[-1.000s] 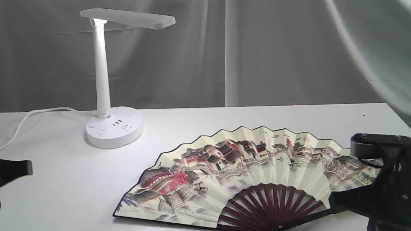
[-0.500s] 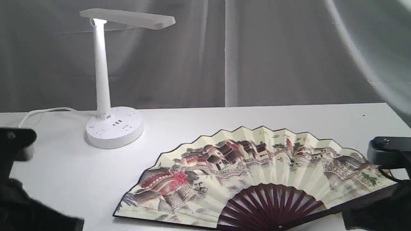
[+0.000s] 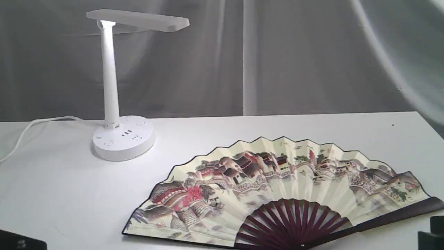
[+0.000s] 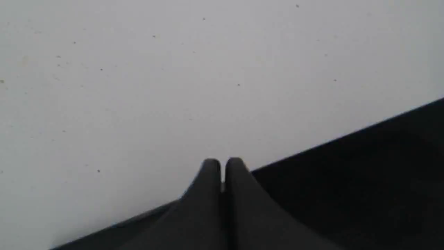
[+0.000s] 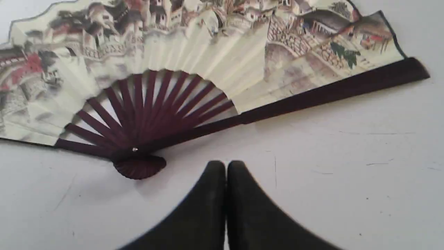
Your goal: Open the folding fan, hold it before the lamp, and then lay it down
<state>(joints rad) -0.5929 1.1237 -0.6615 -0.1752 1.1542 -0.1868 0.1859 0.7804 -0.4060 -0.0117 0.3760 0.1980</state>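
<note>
The folding fan (image 3: 277, 184) lies fully open and flat on the white table, painted side up, with its maroon ribs and pivot toward the front edge. Nothing touches it. The lamp (image 3: 110, 86) stands upright at the back left, well apart from the fan. In the right wrist view my right gripper (image 5: 225, 165) is shut and empty, just short of the fan's (image 5: 208, 52) pivot and lower guard. My left gripper (image 4: 222, 163) is shut and empty over bare table at its edge. Only dark slivers of the arms show at the exterior view's bottom corners.
The lamp's white cord (image 3: 31, 126) trails off to the left along the table (image 3: 242, 128). A grey curtain (image 3: 295, 55) hangs behind. In the left wrist view the table's edge (image 4: 347, 139) runs beside a dark drop.
Both arms have drawn back toward the exterior view's bottom corners. The right arm has uncovered the fan's right guard. The fan and lamp have not moved.
</note>
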